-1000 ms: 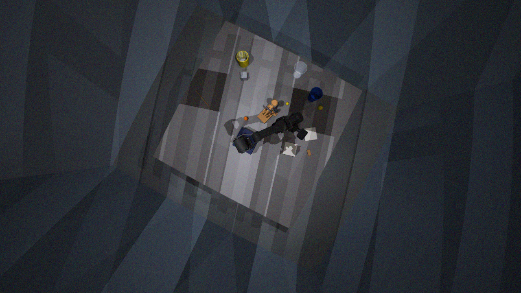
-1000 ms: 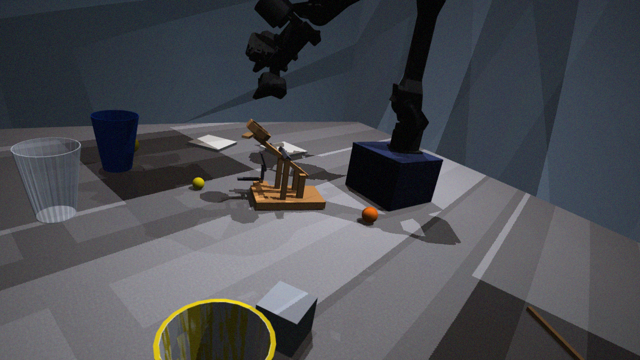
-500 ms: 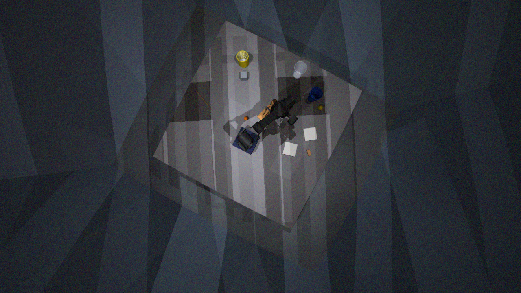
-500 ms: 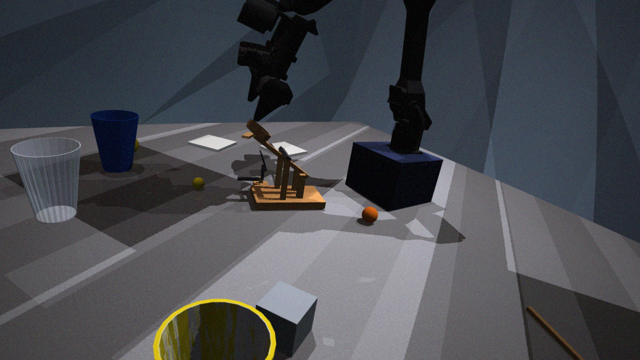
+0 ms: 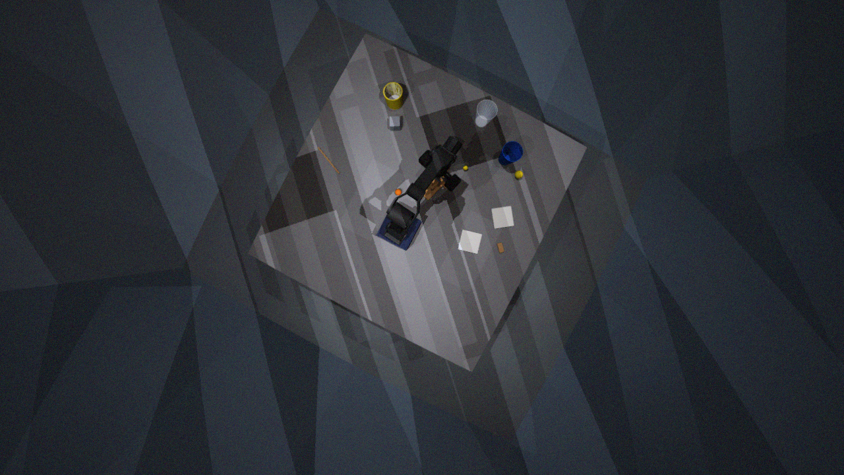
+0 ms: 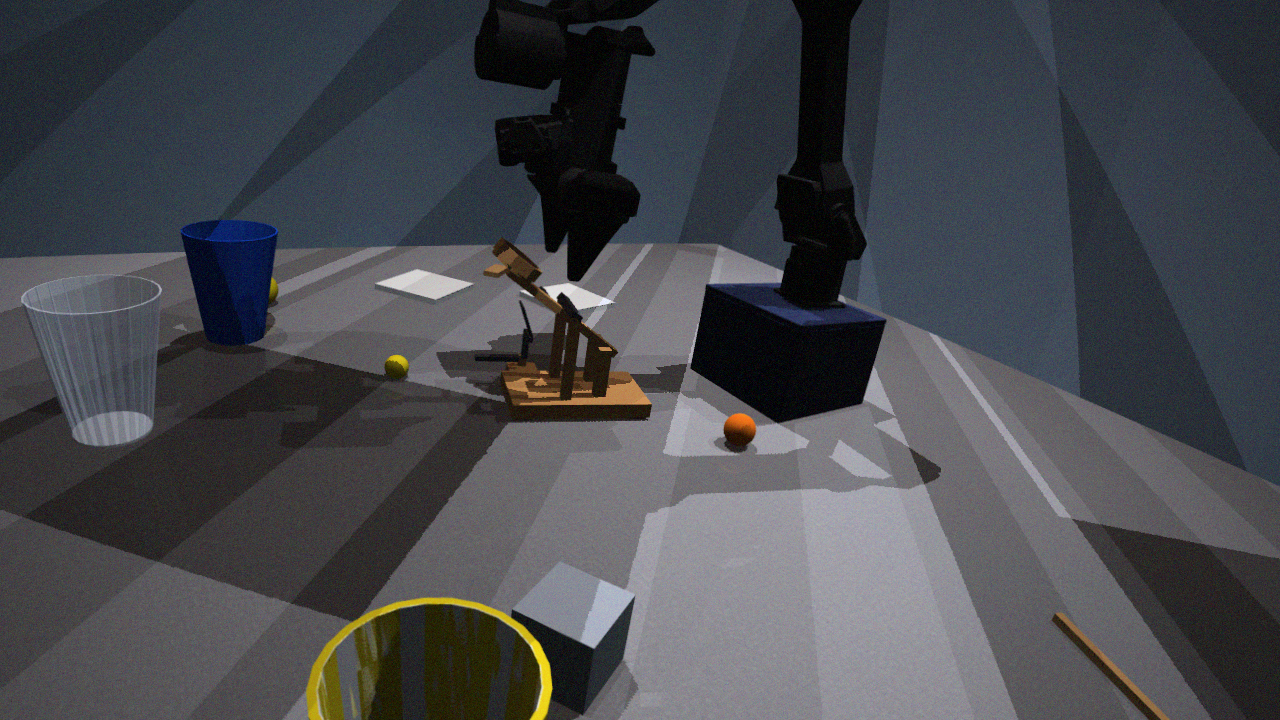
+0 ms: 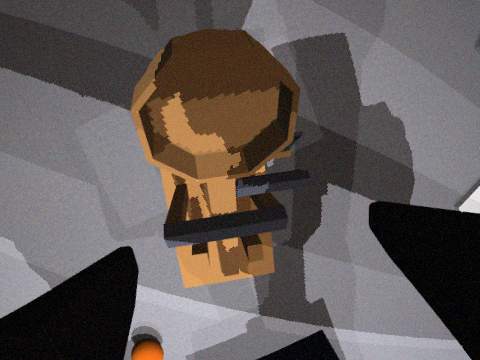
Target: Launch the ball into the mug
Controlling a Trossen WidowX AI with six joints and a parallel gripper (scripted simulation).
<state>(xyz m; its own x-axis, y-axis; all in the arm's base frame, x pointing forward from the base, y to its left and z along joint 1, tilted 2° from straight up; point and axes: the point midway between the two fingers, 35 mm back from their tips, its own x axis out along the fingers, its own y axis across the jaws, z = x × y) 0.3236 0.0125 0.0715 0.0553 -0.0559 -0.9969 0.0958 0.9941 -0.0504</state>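
Note:
The wooden catapult [image 5: 434, 187] [image 6: 581, 411] [image 7: 215, 115] stands on the table, its throwing arm raised and its cup empty in the wrist view. My gripper [image 6: 565, 265] [image 7: 256, 238] is open and empty, pointing down above the catapult. An orange ball [image 5: 397, 192] [image 6: 739, 429] [image 7: 147, 351] lies between the catapult and my arm's base. A small yellow ball [image 5: 465, 168] [image 6: 396, 366] lies on the catapult's other side. A larger yellow ball [image 5: 518, 175] [image 6: 273, 289] lies by the blue cup. The yellow mug [image 5: 393, 104] [image 6: 440, 603] stands upright, far from the catapult.
A grey cube [image 5: 393, 122] [image 6: 572, 608] sits beside the yellow mug. A clear cup [image 5: 486, 110] [image 6: 102, 358] and the blue cup [image 5: 511, 152] [image 6: 230, 286] stand upright. Two white squares [image 5: 502, 216] [image 5: 470, 241], a small wooden block [image 5: 500, 247] and a thin stick [image 5: 328, 159] [image 6: 1105, 667] lie around.

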